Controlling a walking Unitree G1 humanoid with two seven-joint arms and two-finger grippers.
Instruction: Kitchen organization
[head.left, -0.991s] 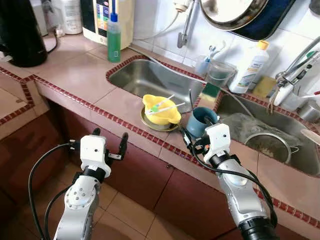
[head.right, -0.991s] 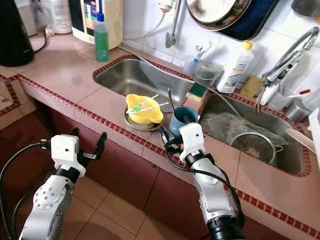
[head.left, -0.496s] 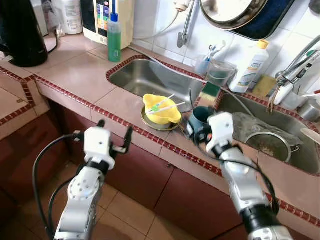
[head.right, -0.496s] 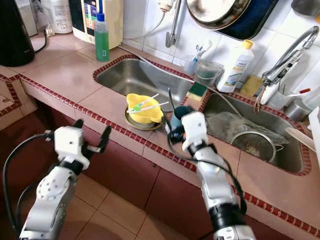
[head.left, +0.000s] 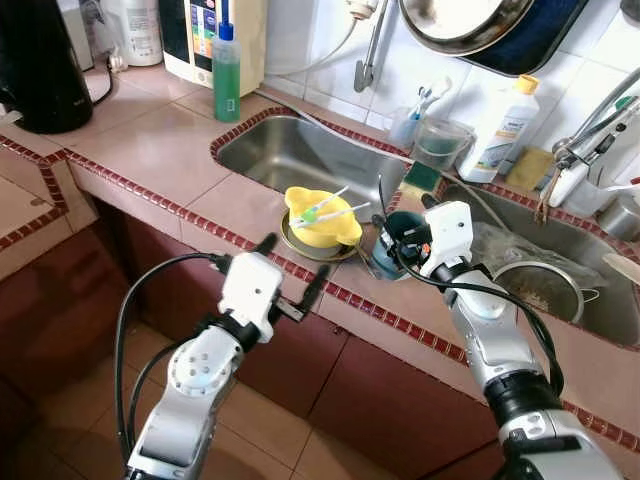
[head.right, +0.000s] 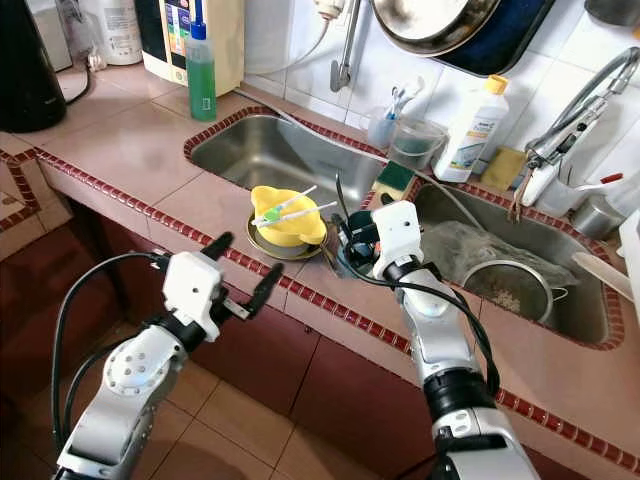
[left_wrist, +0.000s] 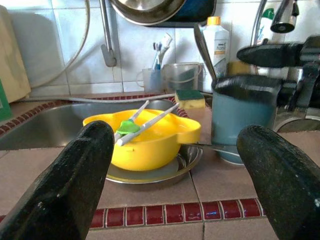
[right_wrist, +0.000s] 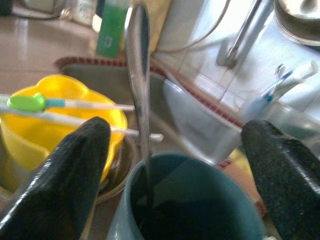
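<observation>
Teal cup (head.left: 398, 243) sits on the tiled counter (head.left: 160, 150) on the strip between the two sinks, just beside the yellow bowl (head.left: 322, 218). We see a metal utensil (right_wrist: 140, 95) standing upright inside the cup, handle poking above the rim. Our right gripper (right_wrist: 180, 165) is at the cup with fingers spread wide, one black finger (right_wrist: 70, 175) on either side of the rim; in the wrist view neither finger clearly touches the cup wall, so open, not clamped. Our left gripper (left_wrist: 175, 180) hangs in front of the counter edge, below the bowl, fingers also apart and holding nothing; its wrist view looks straight over the red tile edging at bowl and cup.

Yellow bowl rests on a shallow metal plate (left_wrist: 165, 170), with white chopsticks (left_wrist: 150, 122) and a green-tipped piece laid across its top. Left sink (head.left: 300, 155) is behind the bowl. Right sink (head.left: 560, 270) holds a clear plastic bag and a round strainer (head.left: 535, 285). Behind the cup we see a green-topped sponge (left_wrist: 189, 96), a clear tumbler (head.left: 440, 145), a toothbrush holder (head.left: 408, 125) and a white detergent bottle (head.left: 505, 130) with an orange cap. Green soap bottle (head.left: 228, 75) stands at the far left of the counter, black kettle (head.left: 45, 65) further left. A big metal pan (head.left: 470, 25) hangs on the wall tiles.
</observation>
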